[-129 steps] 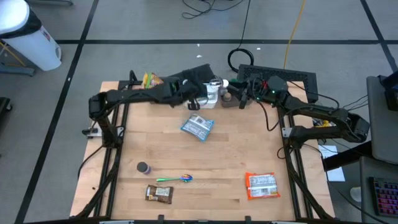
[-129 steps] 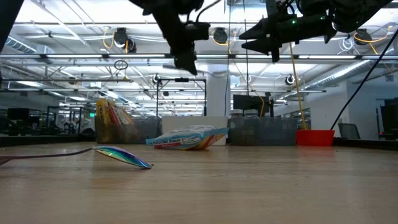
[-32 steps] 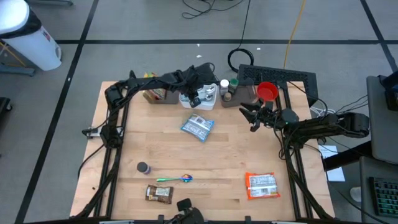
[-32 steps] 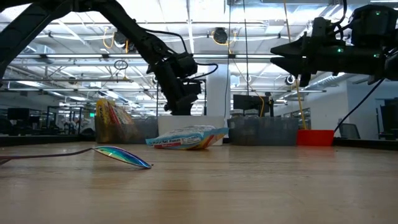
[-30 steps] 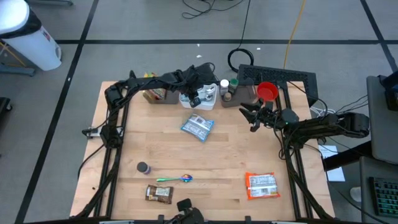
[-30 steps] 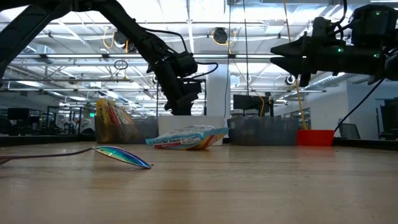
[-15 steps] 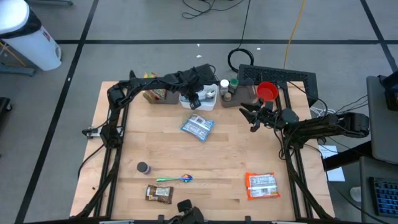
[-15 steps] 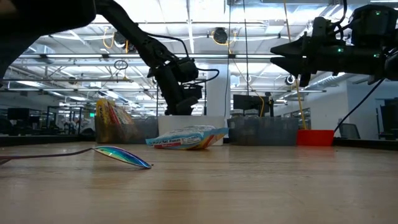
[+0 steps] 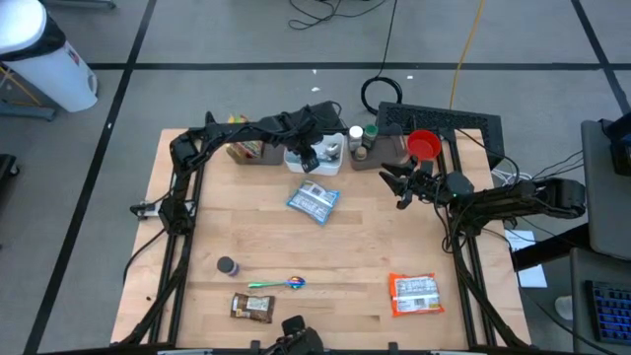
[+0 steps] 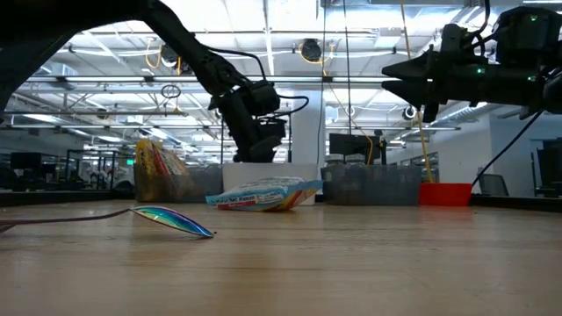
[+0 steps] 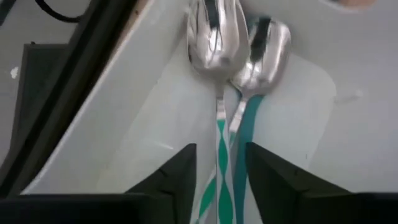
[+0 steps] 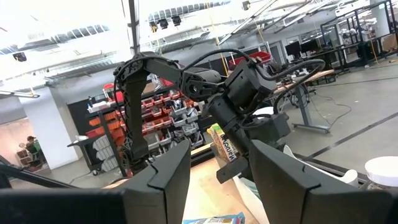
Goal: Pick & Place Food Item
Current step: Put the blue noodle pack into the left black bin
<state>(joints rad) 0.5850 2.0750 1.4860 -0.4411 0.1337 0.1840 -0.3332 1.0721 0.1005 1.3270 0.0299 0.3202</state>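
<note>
Ref: high view, 12 o'clock = far edge of desk.

1. L arm: reaches to approx. 12 o'clock on the desk. Left tool sits low over the white tray. Fingers spread; two spoons lie in the tray, handles running through the gap, neither one pinched.
2. Food item, judged: blue-white packet, flat on the desk, just at 6 o'clock of the left tool, near desk centre. Not held.
3. Step in hand, judged: clear the tray, then go for the packet.
   - Lift straight up first; keep fingers apart so no handle snags.
   - Shift toward 6 o'clock, descend over the packet's middle, straddle its short width, close on the crimped body.
   - Packet is soft & flat: press low or the fingers skid.
4. R arm: waits at approx. 3 o'clock; right tool off the desk, fingers spread, empty.
</note>
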